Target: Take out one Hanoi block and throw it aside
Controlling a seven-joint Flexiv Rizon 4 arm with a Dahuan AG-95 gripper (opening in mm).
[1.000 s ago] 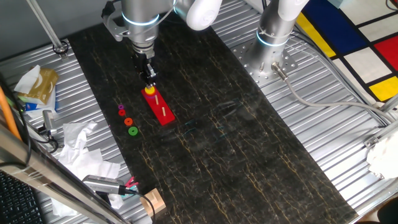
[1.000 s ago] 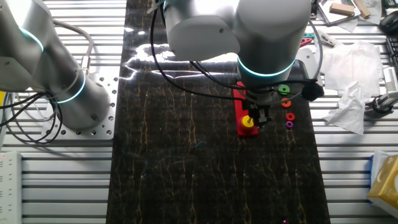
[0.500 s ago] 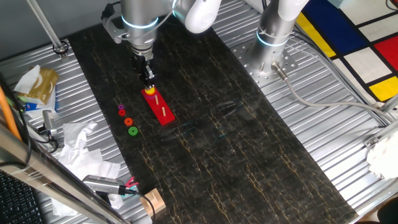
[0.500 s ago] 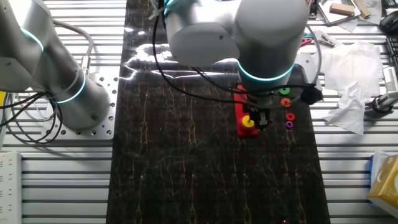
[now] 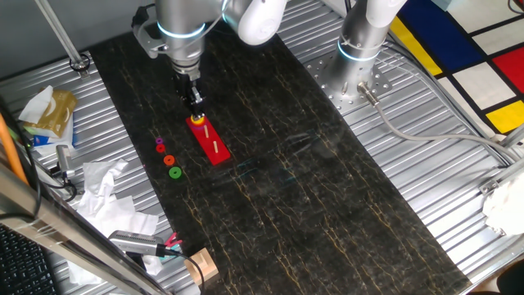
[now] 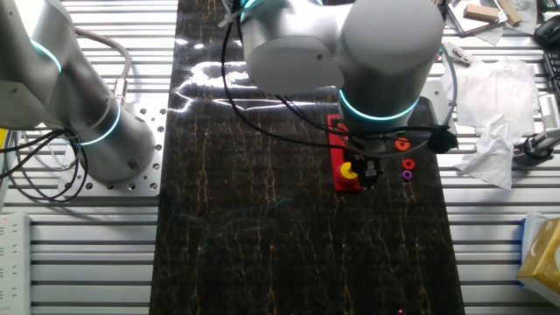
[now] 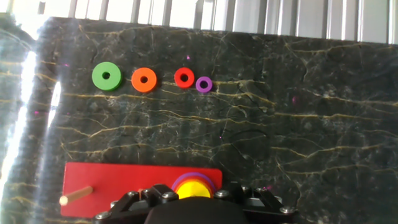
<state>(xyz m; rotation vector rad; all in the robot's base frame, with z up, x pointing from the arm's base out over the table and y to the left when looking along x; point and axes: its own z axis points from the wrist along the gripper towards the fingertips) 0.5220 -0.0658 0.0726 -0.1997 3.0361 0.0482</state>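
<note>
Hanoi block, the small round yellow ring-shaped disc (image 7: pixel 191 188), sits right at my pincer (image 6: pixel 363 171), directly under the fingers at one end of the flat red rectangular base (image 5: pixel 210 142). In the hand view the disc shows just above the dark pincer housing, with a purple rim beneath it, so I judge it is stacked on another piece there. Whether the jaws are apart or already pressing the disc I cannot tell; the fingertips are hidden in every view.

The relation that counts: the disc lies straight below the pincer along the approach line, so I expect the lift to be a plain vertical pull off its peg. The base's long axis runs away from the pincer toward its other end, where a thin wooden peg (image 7: pixel 77 195) stands bare.

Further out on the dark marbled tabletop (image 7: pixel 311 124), well apart from the base, lie a green ring (image 7: pixel 106 76), an orange ring (image 7: pixel 143 79), a red ring (image 7: pixel 184 77) and a small purple ring (image 7: pixel 203 84) in a row, the last two nearly touching. I would toss toward that side.
</note>
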